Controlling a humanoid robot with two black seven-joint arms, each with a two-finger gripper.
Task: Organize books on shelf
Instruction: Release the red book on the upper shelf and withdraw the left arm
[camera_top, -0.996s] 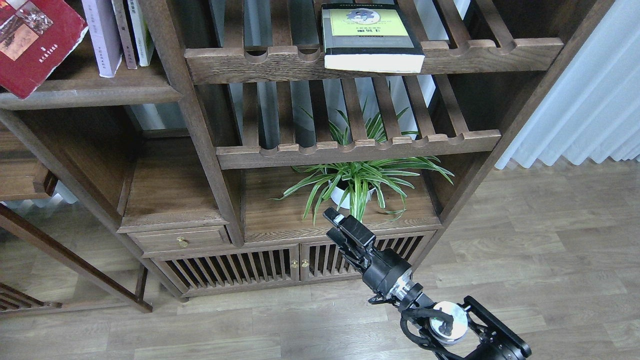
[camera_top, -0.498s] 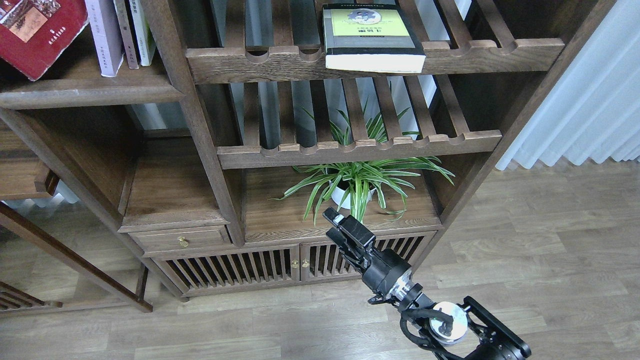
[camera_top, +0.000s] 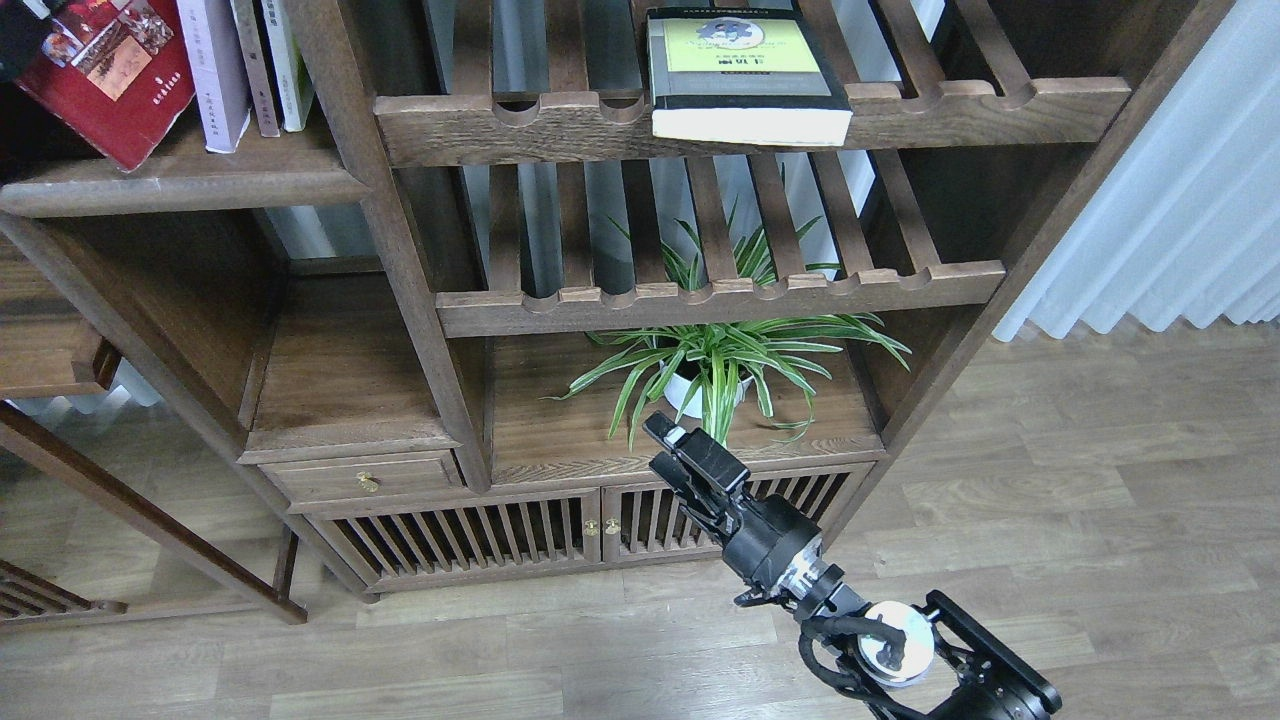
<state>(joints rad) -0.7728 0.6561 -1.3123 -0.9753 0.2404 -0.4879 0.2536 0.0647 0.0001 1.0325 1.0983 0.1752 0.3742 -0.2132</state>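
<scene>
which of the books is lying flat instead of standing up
The thick grey-black book with the yellow-green panel. It lies cover-up on the top slatted rack, while the red book leans tilted and the lavender-white book stands upright on the solid shelf.

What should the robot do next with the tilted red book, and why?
Probably tip the red book upright against the lavender-white book. It leans tilted on the shelf, while its neighbours stand straight. Something dark at the top-left corner may be the left gripper holding it; too little shows. The right gripper hangs low by the plant.
</scene>
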